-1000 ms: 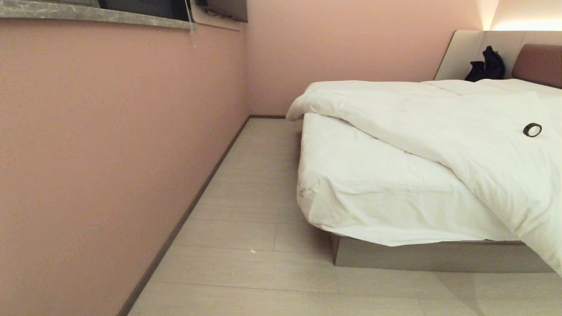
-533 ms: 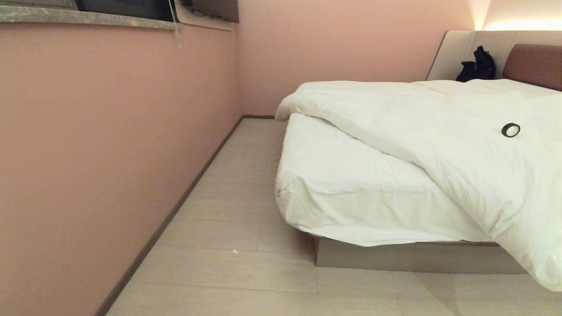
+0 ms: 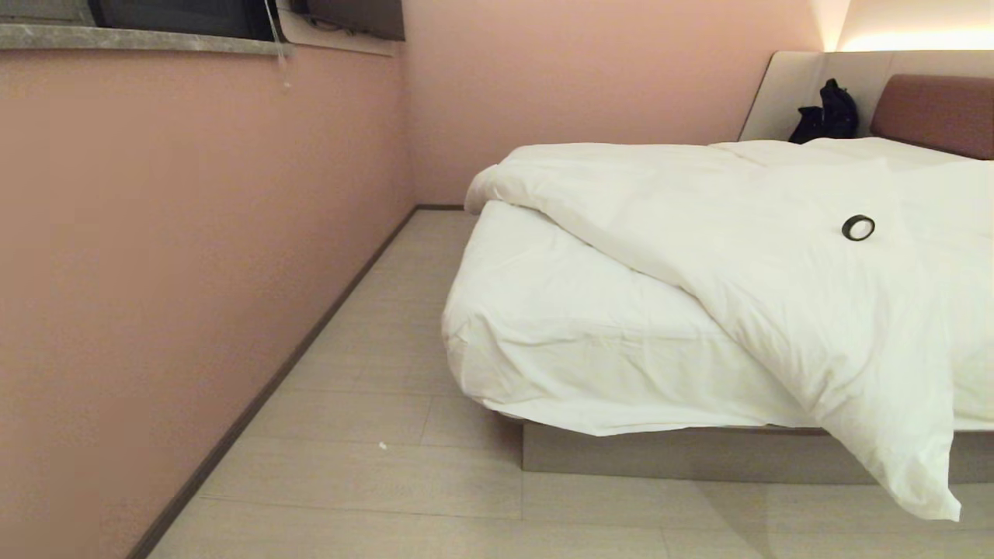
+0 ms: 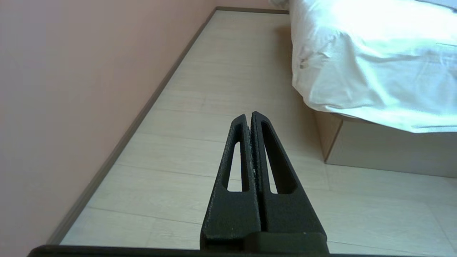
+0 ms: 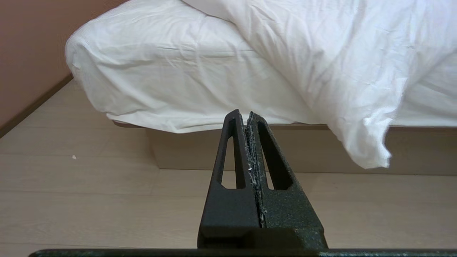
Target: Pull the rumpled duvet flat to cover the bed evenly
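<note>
I am lining up on the foot of the bed (image 3: 699, 454), with no pull on the duvet (image 3: 745, 233) begun.

Taking the bed as landmark: left of it, a pink wall and pale floor. My left gripper (image 4: 252, 117) hangs over that floor, pressed closed, empty. The bed's near left corner shows bare sheet (image 3: 575, 341). My right gripper (image 5: 242, 116), also closed and empty, faces the base below that corner. The duvet lies skewed across the mattress, one corner drooping off the foot at the right; a black tape roll (image 3: 858, 227) rests on it. Next, I judge, calls for closing in and opening a gripper on that corner. Since a second ago my view has swung right; the bedding itself looks unmoved.
</note>
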Motion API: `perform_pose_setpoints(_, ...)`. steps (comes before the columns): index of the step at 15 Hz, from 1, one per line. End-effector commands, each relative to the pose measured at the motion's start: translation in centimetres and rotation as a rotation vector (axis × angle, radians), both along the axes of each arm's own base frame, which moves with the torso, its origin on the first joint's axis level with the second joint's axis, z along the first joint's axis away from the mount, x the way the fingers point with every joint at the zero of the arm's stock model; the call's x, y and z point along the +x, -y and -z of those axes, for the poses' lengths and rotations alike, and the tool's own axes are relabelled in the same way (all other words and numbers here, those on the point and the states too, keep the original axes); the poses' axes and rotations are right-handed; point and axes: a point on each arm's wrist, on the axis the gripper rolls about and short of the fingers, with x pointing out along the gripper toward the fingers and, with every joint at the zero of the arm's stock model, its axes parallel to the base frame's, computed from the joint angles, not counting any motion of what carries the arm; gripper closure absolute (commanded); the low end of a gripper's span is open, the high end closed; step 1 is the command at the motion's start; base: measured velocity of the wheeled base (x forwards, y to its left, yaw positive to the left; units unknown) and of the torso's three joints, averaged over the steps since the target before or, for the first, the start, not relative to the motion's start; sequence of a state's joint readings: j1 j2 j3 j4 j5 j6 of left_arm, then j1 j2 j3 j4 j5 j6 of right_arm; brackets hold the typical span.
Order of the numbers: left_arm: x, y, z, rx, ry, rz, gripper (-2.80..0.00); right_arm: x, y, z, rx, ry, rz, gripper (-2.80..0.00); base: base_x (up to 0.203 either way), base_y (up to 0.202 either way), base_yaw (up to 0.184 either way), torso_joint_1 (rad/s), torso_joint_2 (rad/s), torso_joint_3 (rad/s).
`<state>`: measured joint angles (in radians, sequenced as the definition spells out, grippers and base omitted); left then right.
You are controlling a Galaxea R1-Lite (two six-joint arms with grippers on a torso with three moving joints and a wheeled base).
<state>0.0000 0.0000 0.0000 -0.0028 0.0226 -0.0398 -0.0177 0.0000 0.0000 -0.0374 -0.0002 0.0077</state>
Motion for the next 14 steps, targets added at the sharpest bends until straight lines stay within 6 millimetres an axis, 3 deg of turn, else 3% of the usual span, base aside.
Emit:
perform_pose_setpoints(1, 0.00, 0.00, 0.00, 0.001, 0.000, 0.001, 0.00, 0.01, 0.00, -0.01, 0.000, -0.001, 0.001, 0.00, 0.000, -0.084, 0.000, -0.001, 0.00, 0.006)
perform_pose_setpoints(14, 0.00, 0.00, -0.02, 0.004, 0.002, 0.000, 0.00, 0.01, 0.00, -0.01, 0.000, -0.001, 0.001, 0.00, 0.008, 0.000, 0.000, 0.000, 0.00, 0.001)
